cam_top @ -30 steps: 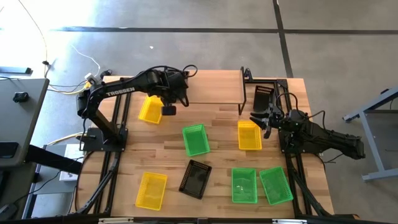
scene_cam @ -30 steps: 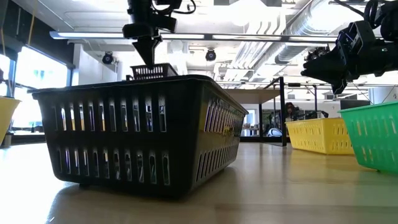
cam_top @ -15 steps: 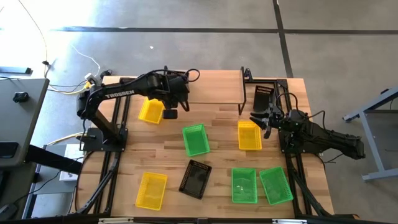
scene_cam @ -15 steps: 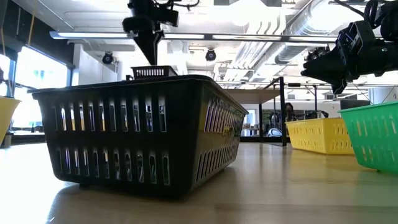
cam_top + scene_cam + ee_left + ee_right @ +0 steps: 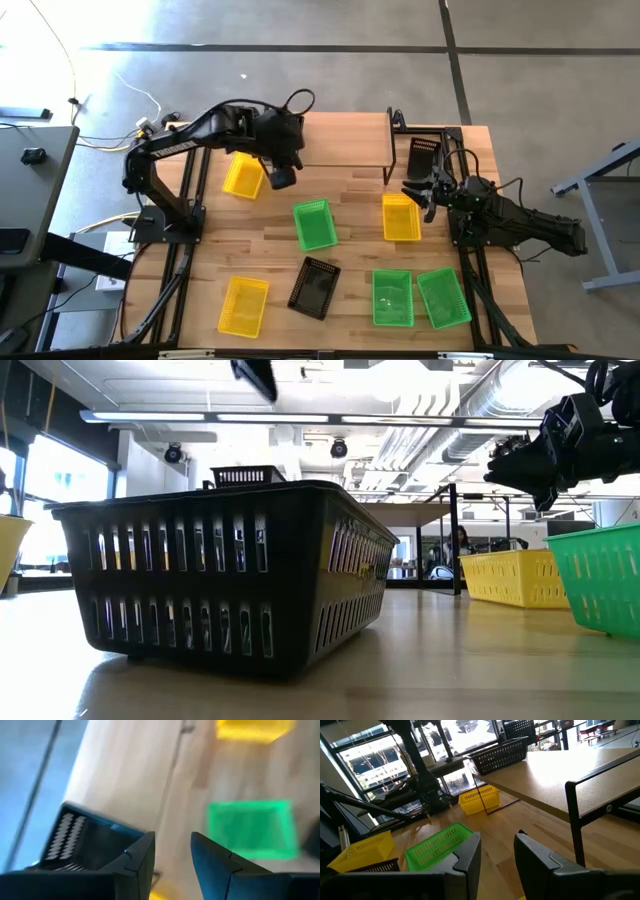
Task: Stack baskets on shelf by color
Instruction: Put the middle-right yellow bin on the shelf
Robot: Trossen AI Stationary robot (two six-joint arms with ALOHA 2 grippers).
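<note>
Our left gripper (image 5: 281, 177) is open and empty, high up and to one side of the green basket (image 5: 315, 224); we should center over one rim, then descend.

Right tool (image 5: 496, 851): two dark fingers (image 5: 468, 857) sitting parted with nothing between them, pointing across the wooden bench (image 5: 530, 832). Shelf (image 5: 570, 767): light plank top on black metal legs, carrying a black basket (image 5: 501, 755) at its far end. Also lying on the bench are a green basket (image 5: 437, 846), a yellow basket (image 5: 479, 800) beyond it, another yellow basket (image 5: 362, 851), with the left arm (image 5: 417, 762) standing behind.
</note>
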